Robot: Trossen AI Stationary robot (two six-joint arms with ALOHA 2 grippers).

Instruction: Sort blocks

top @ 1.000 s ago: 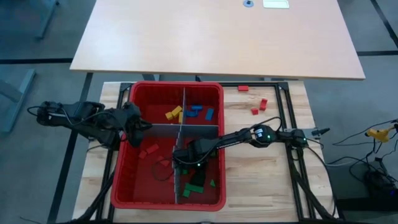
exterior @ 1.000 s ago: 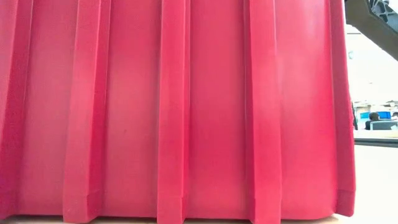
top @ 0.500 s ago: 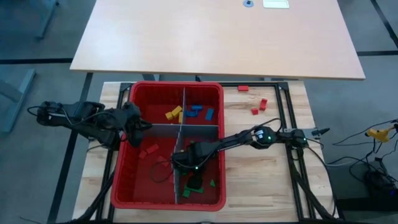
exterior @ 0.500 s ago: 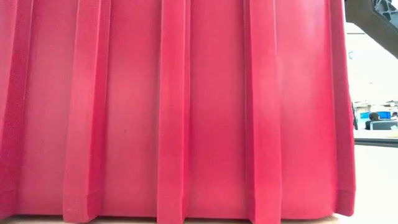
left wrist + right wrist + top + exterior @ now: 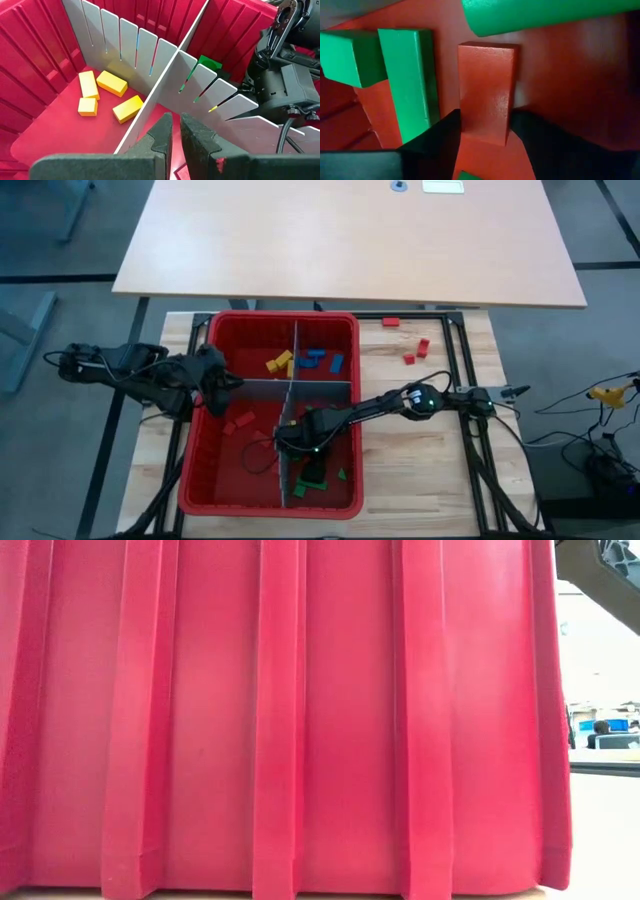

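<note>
A red bin [image 5: 285, 318] is split by grey dividers [image 5: 320, 387] into four compartments. Yellow blocks [image 5: 111, 82] lie far left, blue blocks [image 5: 322, 360] far right, red blocks [image 5: 238, 423] near left and green blocks [image 5: 410, 75] near right. My left gripper [image 5: 176, 131] is at the bin's left wall, nearly shut on nothing, just on the near side of the cross divider's left end. My right gripper [image 5: 486, 131] reaches down into the near right compartment. It is shut on a red block [image 5: 487, 90] that lies among the green ones. My left gripper has the top edge [image 5: 170, 107] of the left-to-right divider, at its left end, beside its two fingers and nothing between them. It comes level from the table's left, along the divider. The divider stands upright in the bin. My right gripper pinches the red block's two long sides at one end [image 5: 485, 127] between its fingertips. The fingers come from above and lie along the block. The block lies flat on the bin's floor.
Three loose red blocks [image 5: 409, 358] lie on the wooden table right of the bin. The low view is filled by the bin's outer wall [image 5: 300, 720]. A larger tan table [image 5: 350, 240] stands beyond the far edge.
My right gripper has gone a little toward the table's near edge and down into the near right compartment.
</note>
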